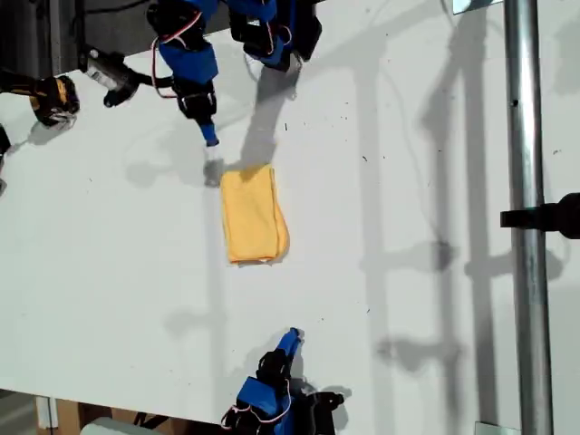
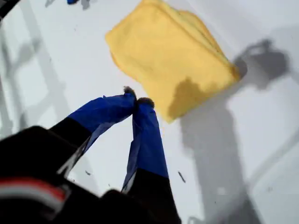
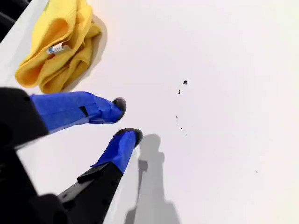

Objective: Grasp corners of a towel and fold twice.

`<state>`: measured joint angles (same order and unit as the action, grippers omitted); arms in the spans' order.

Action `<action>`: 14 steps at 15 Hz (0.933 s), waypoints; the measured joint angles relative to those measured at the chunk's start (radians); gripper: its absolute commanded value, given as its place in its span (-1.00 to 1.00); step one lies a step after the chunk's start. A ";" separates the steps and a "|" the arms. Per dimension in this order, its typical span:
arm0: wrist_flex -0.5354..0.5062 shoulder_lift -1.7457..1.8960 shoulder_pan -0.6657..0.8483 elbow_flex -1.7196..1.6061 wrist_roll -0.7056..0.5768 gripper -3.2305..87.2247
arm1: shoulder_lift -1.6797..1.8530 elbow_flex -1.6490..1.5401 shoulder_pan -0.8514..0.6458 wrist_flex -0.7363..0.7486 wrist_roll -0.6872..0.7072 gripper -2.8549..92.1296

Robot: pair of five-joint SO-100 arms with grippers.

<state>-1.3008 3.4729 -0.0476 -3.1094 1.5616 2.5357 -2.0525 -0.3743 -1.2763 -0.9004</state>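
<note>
The mustard-yellow towel (image 1: 251, 216) lies folded into a narrow rectangle in the middle of the white table. My first gripper (image 2: 136, 100) is shut with nothing in it, its tips touching; it hovers short of the towel (image 2: 173, 56), near the top of the exterior view (image 1: 290, 340). My second gripper (image 3: 126, 119) is open a little and empty. It stands beyond the towel's far end, near the bottom of the exterior view (image 1: 210, 138). From there the towel (image 3: 58, 46) shows stacked layers and a small white label (image 3: 58, 47). Its corners are stacked in the layers.
The arm bases sit at the top (image 1: 263, 32) and bottom (image 1: 263, 403) table edges in the exterior view. A metal pole (image 1: 526, 227) runs down the exterior view's right. Cables and a yellow-black part (image 1: 54, 98) lie at the exterior view's top left.
</note>
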 measured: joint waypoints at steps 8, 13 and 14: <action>0.000 0.000 0.000 -0.005 -0.153 -0.75 | 0.744 -0.822 -0.002 -0.155 -0.284 -0.85; 0.000 0.000 0.000 -0.005 -0.531 -0.76 | 0.750 -0.851 -0.014 -0.184 -0.419 -0.85; 0.000 0.000 0.000 -0.005 -0.535 -0.76 | 0.750 -0.851 -0.014 -0.184 -0.419 -0.85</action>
<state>-1.3008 3.4729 -0.0476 -3.1140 1.0262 3.2858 -2.9038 -0.3881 -1.4603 -1.3192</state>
